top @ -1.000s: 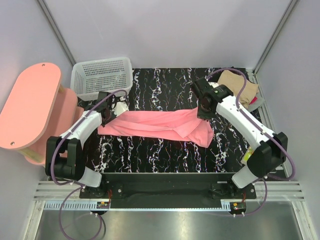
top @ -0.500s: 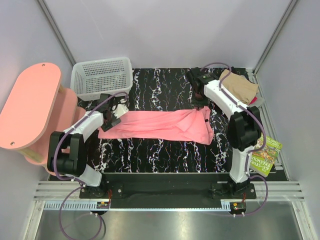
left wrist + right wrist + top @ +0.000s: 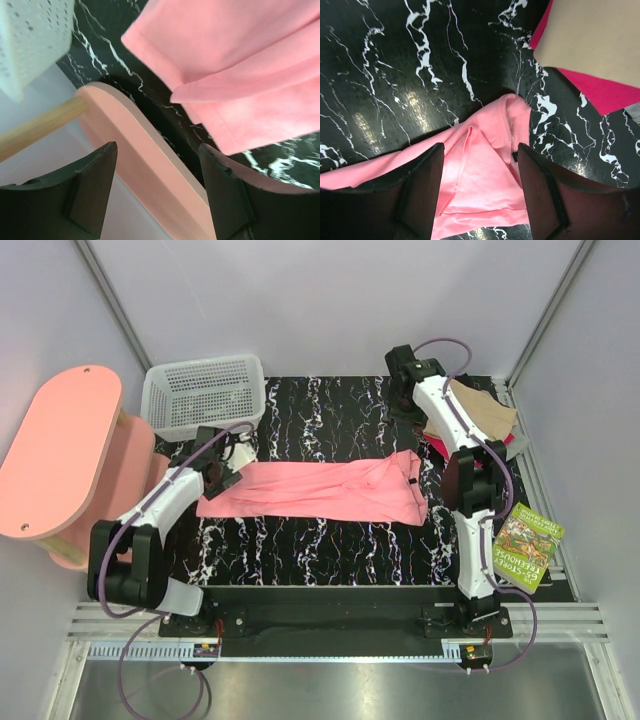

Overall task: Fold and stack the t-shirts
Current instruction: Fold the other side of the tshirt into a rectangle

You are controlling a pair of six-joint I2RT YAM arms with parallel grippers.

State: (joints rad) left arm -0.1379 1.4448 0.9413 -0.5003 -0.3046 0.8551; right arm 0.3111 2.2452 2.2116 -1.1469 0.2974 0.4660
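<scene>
From above, the pink shirt (image 3: 320,490) lies as a long band across the middle of the black marbled table (image 3: 330,550). Its left end reaches almost to the table's left edge and its right end is bunched into folds. Bare table runs along the whole front of the shirt. There is more open table behind it, between the white basket (image 3: 205,390) in the far-left corner and the folded pile in the far-right corner. That pile has a tan shirt (image 3: 480,408) on top and a red shirt (image 3: 508,446) showing under it. The pink stool (image 3: 60,450) stands off the left edge, and a green book (image 3: 527,545) lies by the right edge. Pale walls close in three sides. The left gripper (image 3: 225,477) sits at the shirt's left end. The right gripper (image 3: 407,408) is at the far side, near the pile.

In the left wrist view, the left gripper (image 3: 157,195) is spread wide with nothing in it. It hangs over the stool's lower shelf (image 3: 145,165), just beside the shirt's hemmed corner (image 3: 240,75). The basket (image 3: 30,40) is at the upper left.

In the right wrist view, the right gripper (image 3: 480,195) is also spread and holds nothing. It hangs above the shirt's folded right end (image 3: 485,165). A strip of bare table (image 3: 395,65) lies between that end and the tan shirt (image 3: 590,35) and red shirt (image 3: 600,90).
</scene>
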